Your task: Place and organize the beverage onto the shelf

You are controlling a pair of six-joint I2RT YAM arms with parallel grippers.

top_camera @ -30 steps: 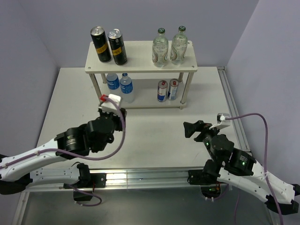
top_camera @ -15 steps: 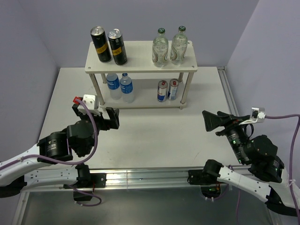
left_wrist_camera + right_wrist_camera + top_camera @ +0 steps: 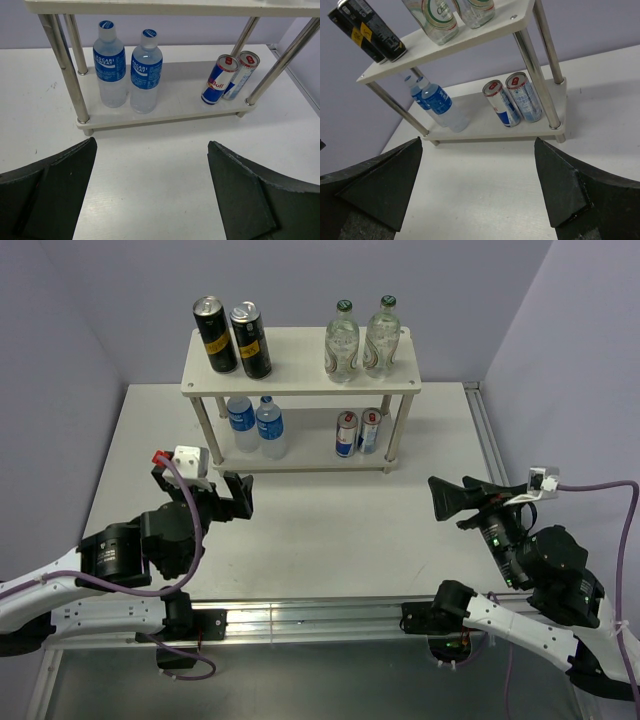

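Observation:
The cream-white shelf (image 3: 300, 362) stands at the back of the table. Two black yellow-marked cans (image 3: 218, 335) stand on the left of its top board, and two green-capped clear bottles (image 3: 342, 340) on the right. Two blue-labelled water bottles (image 3: 111, 70) stand upright side by side on the lower board's left. My left gripper (image 3: 200, 485) hovers open in front of the shelf's left end, nothing between its fingers (image 3: 151, 144). My right gripper (image 3: 470, 495) is open and empty too (image 3: 478, 141), off the shelf's right front corner.
Two slim blue-and-silver cans (image 3: 220, 79) stand on the right of the lower board (image 3: 175, 102), close to the right front leg (image 3: 280, 62). Purple walls close in the back and both sides. The white table (image 3: 340, 530) runs between the shelf and the arm bases.
My left gripper has opened and shifted a little to the left. My right gripper has swung to the right, staying open.

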